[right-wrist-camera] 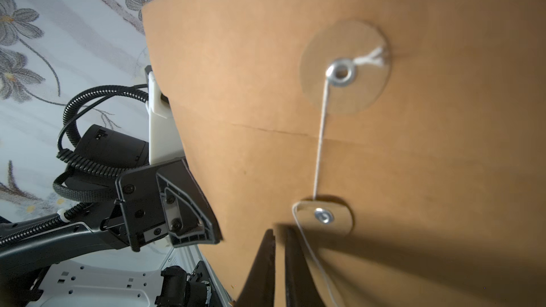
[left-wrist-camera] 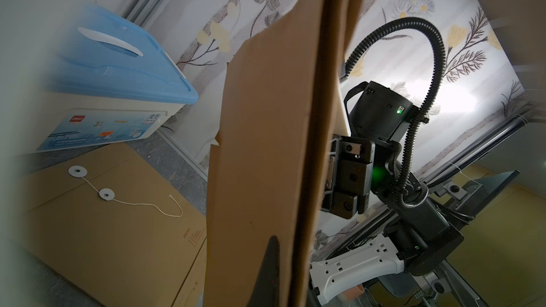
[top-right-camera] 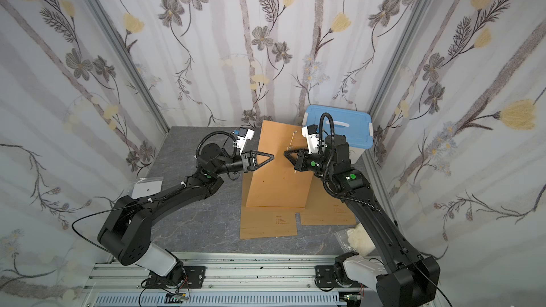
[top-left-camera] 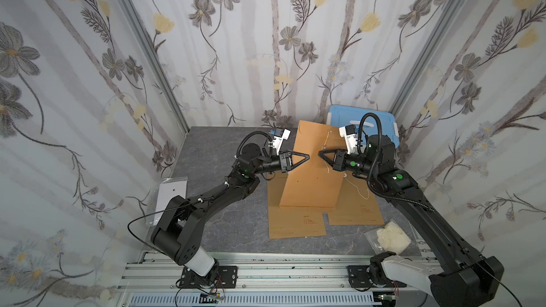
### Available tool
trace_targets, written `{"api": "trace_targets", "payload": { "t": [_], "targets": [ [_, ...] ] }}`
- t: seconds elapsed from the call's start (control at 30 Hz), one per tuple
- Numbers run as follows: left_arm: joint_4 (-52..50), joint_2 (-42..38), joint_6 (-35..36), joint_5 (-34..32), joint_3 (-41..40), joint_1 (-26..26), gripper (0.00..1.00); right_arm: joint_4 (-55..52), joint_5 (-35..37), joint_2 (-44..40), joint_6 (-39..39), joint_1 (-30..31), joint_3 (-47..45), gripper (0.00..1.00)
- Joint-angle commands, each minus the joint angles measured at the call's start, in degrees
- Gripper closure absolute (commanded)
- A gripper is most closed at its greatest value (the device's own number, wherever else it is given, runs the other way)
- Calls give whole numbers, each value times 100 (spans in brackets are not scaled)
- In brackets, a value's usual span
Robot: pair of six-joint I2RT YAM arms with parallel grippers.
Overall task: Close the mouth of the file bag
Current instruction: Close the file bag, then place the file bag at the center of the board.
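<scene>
so only the left claw is pinching the file bag (top-left-camera: 310, 181), left gripper (top-left-camera: 307, 156) on its left edge, right gripper (top-left-camera: 320, 154) by its string, holding it up tilted mid-table over 2 flat envelopes (top-left-camera: 297, 222)

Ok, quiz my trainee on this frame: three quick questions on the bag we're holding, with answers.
1. True or false: the bag between the arms lies flat on the table.
2. How many grippers pinch it? A none, B one, C two.
3. Fill in: a white ___ runs between its two discs.

Key:
1. False: it is raised, not flat.
2. B: only the left gripper, on the left edge.
3. string
</scene>
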Motion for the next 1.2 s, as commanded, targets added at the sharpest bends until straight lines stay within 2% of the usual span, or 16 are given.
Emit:
{"api": "trace_targets", "payload": {
  "t": [0.0,0.23,0.57,0.67,0.83,1.07,1.17],
  "targets": [
    [394,-53,-28,74,-22,-5,100,415,-100,-126,161,-71,-215,89],
    [378,-48,5,57,-57,-9,100,-276,538,-608,-230,-272,-425,89],
    [405,-44,-21,19,-69,0,100,-350,452,-653,-204,-334,-469,87],
    [357,-114,16,-16,-99,26,100,-560,776,-691,-209,-397,-502,86],
    [145,-305,121,-51,-212,158,100,-562,1057,-823,11,-739,-751,79],
    [-110,-728,158,-64,-643,524,100,-607,1092,-814,-34,-971,-844,74],
    [-716,-1102,410,-154,-895,770,100,-557,1065,-773,-12,-993,-856,67]
  ]
}}
